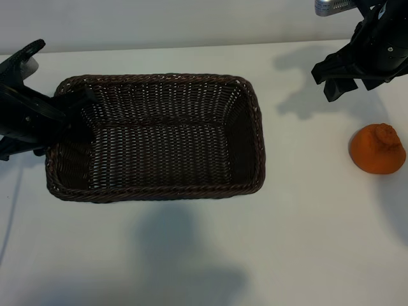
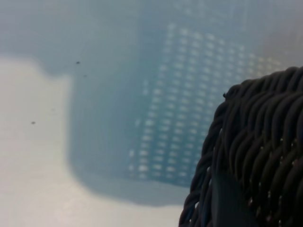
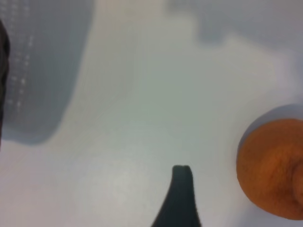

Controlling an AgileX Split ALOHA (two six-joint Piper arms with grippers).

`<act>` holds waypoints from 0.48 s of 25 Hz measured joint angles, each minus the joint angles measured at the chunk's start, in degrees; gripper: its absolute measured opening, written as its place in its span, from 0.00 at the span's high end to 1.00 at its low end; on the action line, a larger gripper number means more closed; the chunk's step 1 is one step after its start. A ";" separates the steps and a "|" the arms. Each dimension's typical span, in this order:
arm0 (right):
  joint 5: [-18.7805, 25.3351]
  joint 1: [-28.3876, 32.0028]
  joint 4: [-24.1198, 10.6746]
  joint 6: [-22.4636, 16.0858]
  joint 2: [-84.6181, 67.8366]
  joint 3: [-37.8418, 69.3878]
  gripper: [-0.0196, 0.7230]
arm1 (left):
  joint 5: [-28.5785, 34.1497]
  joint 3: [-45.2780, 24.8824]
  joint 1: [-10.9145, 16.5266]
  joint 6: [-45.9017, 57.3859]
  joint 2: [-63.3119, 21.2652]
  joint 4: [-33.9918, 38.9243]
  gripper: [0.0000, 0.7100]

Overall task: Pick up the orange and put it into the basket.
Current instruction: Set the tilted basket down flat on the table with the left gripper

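I see the orange [image 1: 377,148] resting knob-up on the white table [image 1: 306,242], well apart from the basket [image 1: 156,191] and off to its right, with nothing touching it. My right gripper [image 1: 347,80] hangs just behind the orange with its jaws spread wide and nothing between them. My left gripper [image 1: 60,118] sits at the basket's left rim; its jaws look clamped on that rim, though I cannot tell for certain.

Both arms are matte black and angular, the right arm [image 1: 373,48] with a silvery metal part on top
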State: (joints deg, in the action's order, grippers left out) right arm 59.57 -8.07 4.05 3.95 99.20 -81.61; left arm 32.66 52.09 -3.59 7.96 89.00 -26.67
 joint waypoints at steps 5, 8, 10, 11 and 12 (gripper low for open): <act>0.00 0.00 0.00 0.00 0.00 0.00 0.17 | -2.56 0.00 0.00 -1.71 0.00 -3.74 0.54; 0.00 0.00 0.00 0.00 0.00 0.00 0.17 | -3.35 0.97 0.00 -2.23 0.54 -4.00 0.54; 0.00 0.00 0.00 0.00 0.00 0.00 0.17 | -2.59 3.04 0.00 -2.94 1.82 -4.00 0.54; 0.00 0.00 0.00 0.00 0.00 0.00 0.17 | -2.24 4.26 0.00 -3.20 2.70 -4.00 0.54; 0.00 0.00 0.00 0.00 0.00 0.00 0.17 | -2.11 5.35 0.00 -3.28 3.57 -3.94 0.54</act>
State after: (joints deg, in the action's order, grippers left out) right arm 59.57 -8.07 4.05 3.95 99.20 -81.61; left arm 30.55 57.43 -3.59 4.68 92.58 -30.61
